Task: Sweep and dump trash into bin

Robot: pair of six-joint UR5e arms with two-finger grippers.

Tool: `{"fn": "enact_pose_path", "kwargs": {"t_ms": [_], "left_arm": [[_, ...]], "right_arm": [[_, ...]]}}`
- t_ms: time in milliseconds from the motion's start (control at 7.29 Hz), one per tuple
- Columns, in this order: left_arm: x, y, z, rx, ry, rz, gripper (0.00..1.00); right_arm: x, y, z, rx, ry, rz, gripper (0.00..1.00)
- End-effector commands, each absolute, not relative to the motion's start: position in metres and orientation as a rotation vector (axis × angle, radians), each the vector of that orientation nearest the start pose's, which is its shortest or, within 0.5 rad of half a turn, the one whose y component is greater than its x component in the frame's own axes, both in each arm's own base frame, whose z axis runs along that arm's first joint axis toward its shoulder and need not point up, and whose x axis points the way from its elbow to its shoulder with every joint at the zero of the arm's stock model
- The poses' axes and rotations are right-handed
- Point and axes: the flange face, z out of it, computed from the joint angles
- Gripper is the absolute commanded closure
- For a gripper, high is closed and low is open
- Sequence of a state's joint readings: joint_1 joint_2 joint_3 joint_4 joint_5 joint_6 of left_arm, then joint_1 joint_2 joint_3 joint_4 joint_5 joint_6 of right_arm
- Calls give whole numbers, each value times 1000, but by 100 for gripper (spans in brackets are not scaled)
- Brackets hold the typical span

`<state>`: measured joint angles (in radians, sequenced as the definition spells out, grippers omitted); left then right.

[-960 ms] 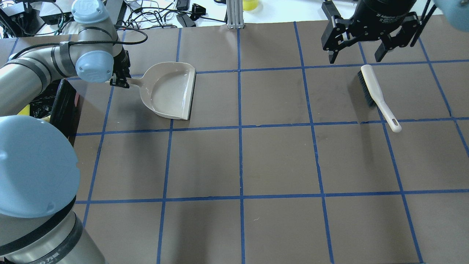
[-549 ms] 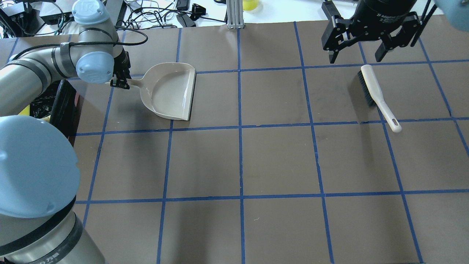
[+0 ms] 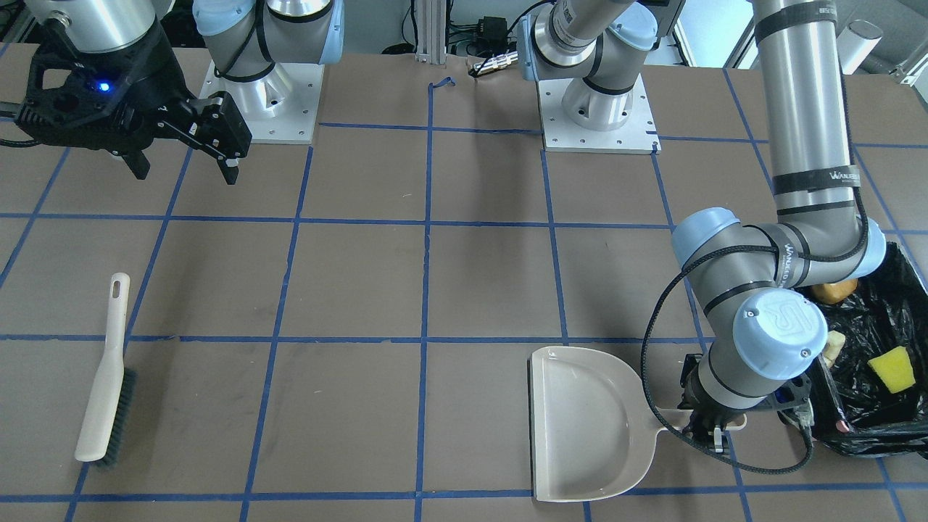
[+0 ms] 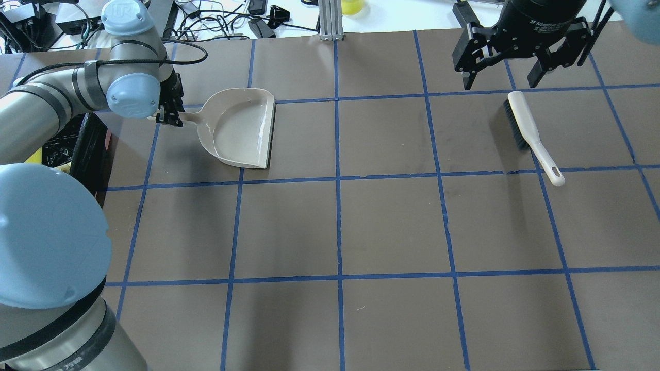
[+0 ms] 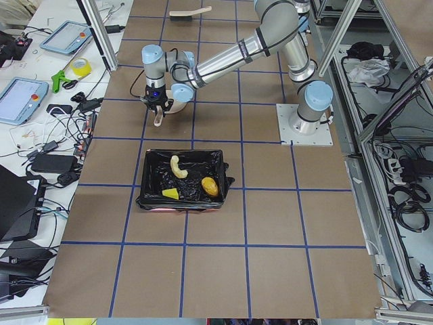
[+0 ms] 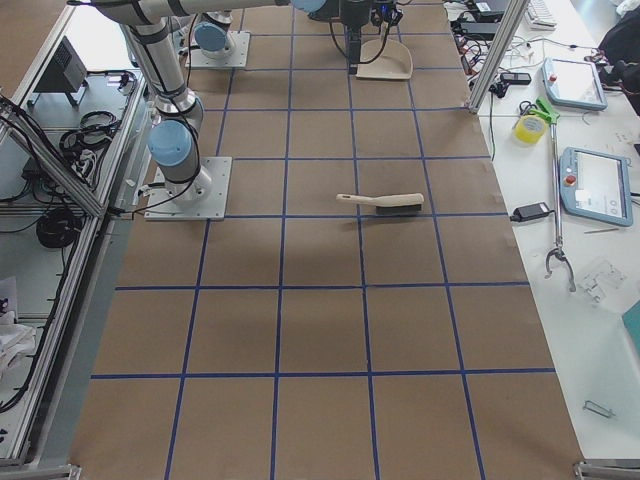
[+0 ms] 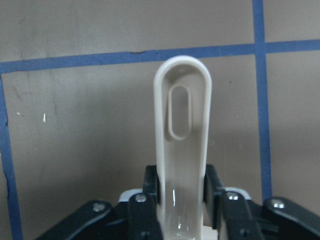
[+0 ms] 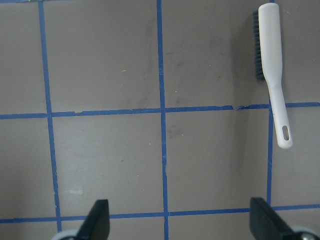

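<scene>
As left gripper (image 3: 713,433) clamps dustpan (image 3: 587,424), trash (image 3: 892,368) lies nearby.

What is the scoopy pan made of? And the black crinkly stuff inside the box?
The dustpan looks like hard, smooth plastic: it is beige, moulded in one piece, and light glints along its rim. The lining of the bin looks like thin plastic film, probably a bag: it is glossy black, wrinkled all over, and shines where it folds.
</scene>
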<state>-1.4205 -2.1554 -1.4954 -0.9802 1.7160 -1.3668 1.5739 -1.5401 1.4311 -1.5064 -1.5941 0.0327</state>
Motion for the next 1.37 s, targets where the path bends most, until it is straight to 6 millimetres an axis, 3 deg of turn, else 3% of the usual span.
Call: {"fn": "enact_pose_path", "kwargs": {"t_ms": [0,137,549,686,960,1097,1235], "left_arm": [[-15,-695,236,-2134,2197,-235,100],[-15,-695,236,-2145,2188,-232,98],[-15,-693,245,-2143,2197,-251,71],[-15,-693,249,-2137,2204,-256,54],[-15,-692,247,-2135,2200,-253,34],[-16,-690,254,-2140,2204,-260,34],[-21,-687,276,-2138,2225,-293,34]], "right_arm": [[132,-507,535,47,3164,-71,0],[133,-506,535,45,3163,-71,0],[130,-507,533,1,3172,-63,0],[131,-507,534,-1,3172,-68,0],[129,-504,537,-1,3179,-75,0],[131,-504,537,-4,3176,-76,0],[132,-503,538,-6,3173,-75,0]]}}
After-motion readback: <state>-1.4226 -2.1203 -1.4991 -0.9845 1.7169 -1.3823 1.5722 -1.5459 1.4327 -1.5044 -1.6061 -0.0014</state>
